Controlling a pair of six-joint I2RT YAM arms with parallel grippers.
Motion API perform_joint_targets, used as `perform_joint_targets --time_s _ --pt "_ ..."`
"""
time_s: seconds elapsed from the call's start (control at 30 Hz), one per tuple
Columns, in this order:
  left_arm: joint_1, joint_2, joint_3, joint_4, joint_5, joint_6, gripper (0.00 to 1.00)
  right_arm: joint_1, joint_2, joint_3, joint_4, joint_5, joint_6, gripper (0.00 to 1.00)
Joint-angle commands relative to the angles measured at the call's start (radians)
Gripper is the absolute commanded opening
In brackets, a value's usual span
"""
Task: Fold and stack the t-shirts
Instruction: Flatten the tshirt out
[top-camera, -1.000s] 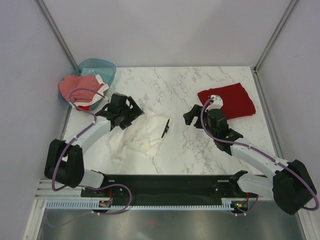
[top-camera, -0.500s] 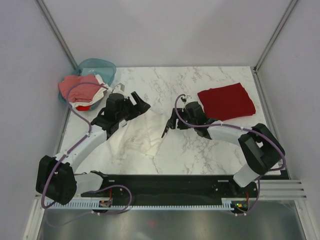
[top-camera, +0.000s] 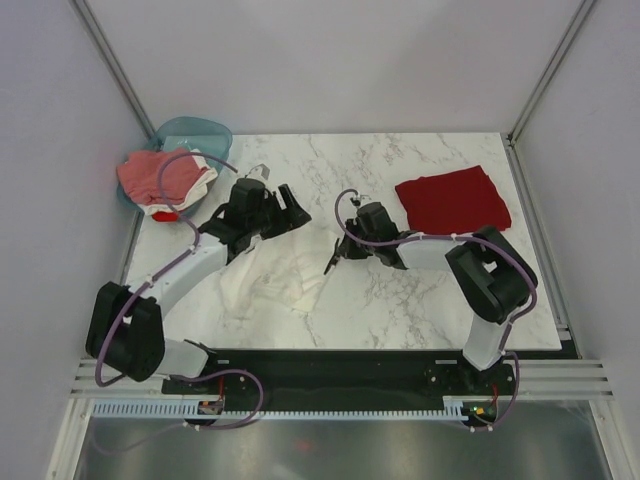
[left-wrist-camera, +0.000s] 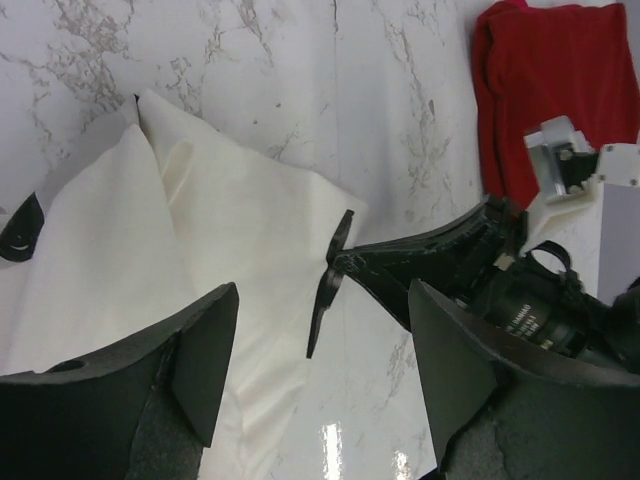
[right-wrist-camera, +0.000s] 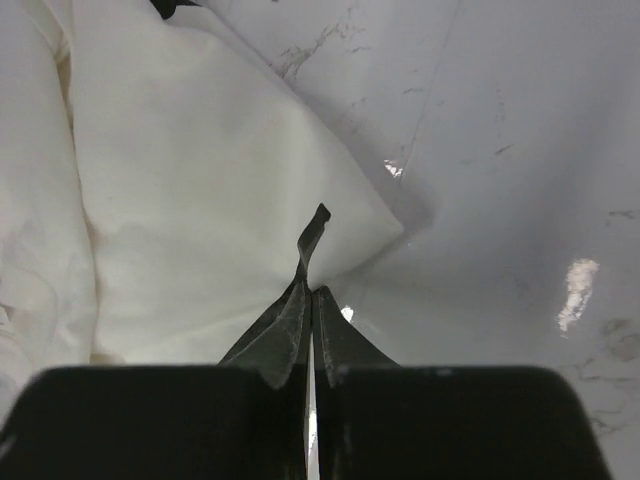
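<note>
A crumpled white t-shirt (top-camera: 285, 278) lies on the marble table left of centre. My right gripper (top-camera: 335, 256) is low at its right edge, shut on a pinched-up bit of that edge with black print (right-wrist-camera: 312, 228). The white cloth (right-wrist-camera: 200, 200) spreads out to the left of the closed fingertips (right-wrist-camera: 310, 292). My left gripper (top-camera: 283, 205) hovers open above the shirt's far part, nothing between its fingers (left-wrist-camera: 205, 350), with the shirt (left-wrist-camera: 200, 230) below. A folded dark red t-shirt (top-camera: 452, 200) lies flat at the back right, also seen as red cloth (left-wrist-camera: 560, 70) in the left wrist view.
A teal plastic basket (top-camera: 205, 132) stands at the back left corner, with pinkish-red and white tees (top-camera: 160, 178) heaped in it. Frame posts and walls close off the table's sides. The two grippers are close together near the table's middle.
My right gripper swung left from near the red shirt to the white shirt's right edge and shut on it. My left gripper moved a little farther back and to the right, its jaws narrowing slightly.
</note>
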Motion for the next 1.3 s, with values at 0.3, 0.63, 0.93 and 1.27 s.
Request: perform_joint_targets --time_s 0.3,0.63,0.93,1.27 --pt "-0.137 0.252 0.277 -0.236 0.004 0.178 0.48 -0.114 -0.277 -0.152 0.021 0.225 0.078 0.00" --pt "-0.387 0.472 0.592 -0.532 -0.175 0.264 0.65 -0.116 -0.284 -0.158 0.015 0.245 0.092 0.02" --pt "-0.392 0.616 0.690 -0.652 -0.270 0.233 0.63 -0.130 -0.303 -0.186 0.028 0.258 0.119 0.02" --pt "-0.329 0.719 0.743 -0.730 -0.218 0.281 0.19 -0.146 -0.326 -0.205 0.034 0.259 0.125 0.01"
